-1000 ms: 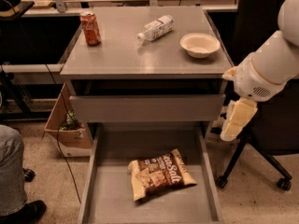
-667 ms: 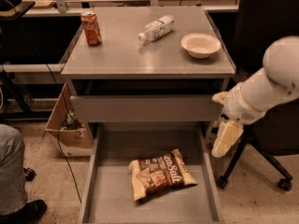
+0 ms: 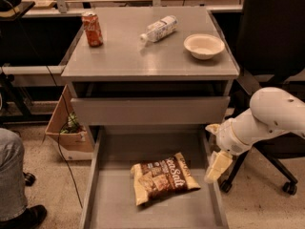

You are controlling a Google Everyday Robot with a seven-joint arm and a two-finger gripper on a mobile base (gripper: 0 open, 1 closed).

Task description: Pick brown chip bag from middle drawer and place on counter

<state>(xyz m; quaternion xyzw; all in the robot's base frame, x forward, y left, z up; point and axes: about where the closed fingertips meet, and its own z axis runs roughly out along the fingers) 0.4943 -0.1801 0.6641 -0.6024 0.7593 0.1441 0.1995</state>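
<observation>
The brown chip bag (image 3: pixel 163 178) lies flat on the floor of the open middle drawer (image 3: pixel 114 199), right of its centre. The grey counter (image 3: pixel 143 56) tops the cabinet above. My gripper (image 3: pixel 217 166) hangs from the white arm at the drawer's right wall, just right of the bag and a little above it, apart from it. It holds nothing that I can see.
On the counter stand a red soda can (image 3: pixel 92 28), a lying clear water bottle (image 3: pixel 158 28) and a white bowl (image 3: pixel 204 46). A drawer with a plain grey front (image 3: pixel 150 109) sits above the open one. A black office chair (image 3: pixel 274 56) is right; a cardboard box (image 3: pixel 66 128) and a person's leg (image 3: pixel 12 175) are left.
My arm and gripper have come down and leftward, from beside the upper drawer front to the open drawer's right wall near the bag. The bag has not moved.
</observation>
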